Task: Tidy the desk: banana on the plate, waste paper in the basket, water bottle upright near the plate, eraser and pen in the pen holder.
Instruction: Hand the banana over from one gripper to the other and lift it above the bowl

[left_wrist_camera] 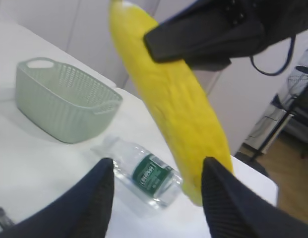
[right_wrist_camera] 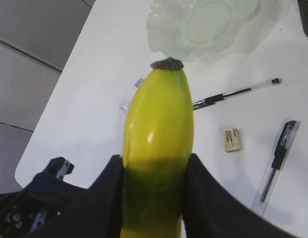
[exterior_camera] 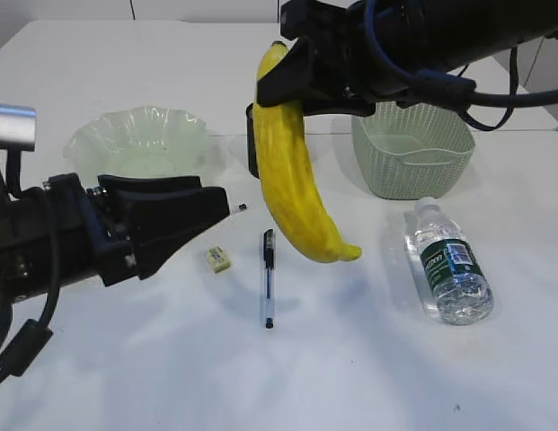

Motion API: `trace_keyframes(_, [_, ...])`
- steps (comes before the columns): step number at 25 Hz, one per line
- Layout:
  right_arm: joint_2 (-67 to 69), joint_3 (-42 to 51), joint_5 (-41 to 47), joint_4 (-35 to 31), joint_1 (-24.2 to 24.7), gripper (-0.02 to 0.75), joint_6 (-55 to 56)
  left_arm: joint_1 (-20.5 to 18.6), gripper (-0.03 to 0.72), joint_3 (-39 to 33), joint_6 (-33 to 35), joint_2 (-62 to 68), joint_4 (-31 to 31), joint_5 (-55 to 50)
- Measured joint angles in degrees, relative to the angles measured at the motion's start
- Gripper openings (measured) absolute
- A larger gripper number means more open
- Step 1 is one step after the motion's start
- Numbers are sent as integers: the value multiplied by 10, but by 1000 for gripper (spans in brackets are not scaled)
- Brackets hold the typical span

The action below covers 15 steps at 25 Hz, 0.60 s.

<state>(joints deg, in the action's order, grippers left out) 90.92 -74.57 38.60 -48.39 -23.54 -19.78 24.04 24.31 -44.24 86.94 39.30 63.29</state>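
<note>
My right gripper (exterior_camera: 280, 90) (right_wrist_camera: 154, 163) is shut on the banana (exterior_camera: 298, 189) (right_wrist_camera: 158, 119), which hangs nearly upright above the desk (exterior_camera: 350, 359), lower tip well clear of the surface. Back left sits the pale-green plate (exterior_camera: 139, 139) (right_wrist_camera: 203, 25). The basket (exterior_camera: 413, 153) (left_wrist_camera: 64, 104) stands back right. In front of it the water bottle (exterior_camera: 445, 260) (left_wrist_camera: 149, 173) lies on its side. The eraser (exterior_camera: 218, 259) (right_wrist_camera: 231, 140) and a pen (exterior_camera: 269, 277) (right_wrist_camera: 275, 163) lie mid-desk. My left gripper (exterior_camera: 217, 202) (left_wrist_camera: 157, 168) is open, holding nothing. The pen holder (exterior_camera: 252, 144) shows as a black sliver behind the banana. The waste paper shows partly behind the banana in the right wrist view.
A second, clear pen (right_wrist_camera: 238, 91) lies between the plate and the eraser; in the exterior view only its tip (exterior_camera: 239, 208) shows past my left gripper. The desk's far edge runs behind the plate and basket.
</note>
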Motion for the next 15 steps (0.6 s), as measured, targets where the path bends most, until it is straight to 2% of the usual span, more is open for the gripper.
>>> trace_keyframes(3, [0,-1,3,-2,-5,219,-17,0,479,0,-41,12,30,16])
trace_keyframes(9, [0,-2,5,-31,-39,219,-88,0,585,0,-92,15,39,20])
trace_keyframes(15, [0,-4,5,-50,-50,219,-110,0,622,0,-129,15,39,20])
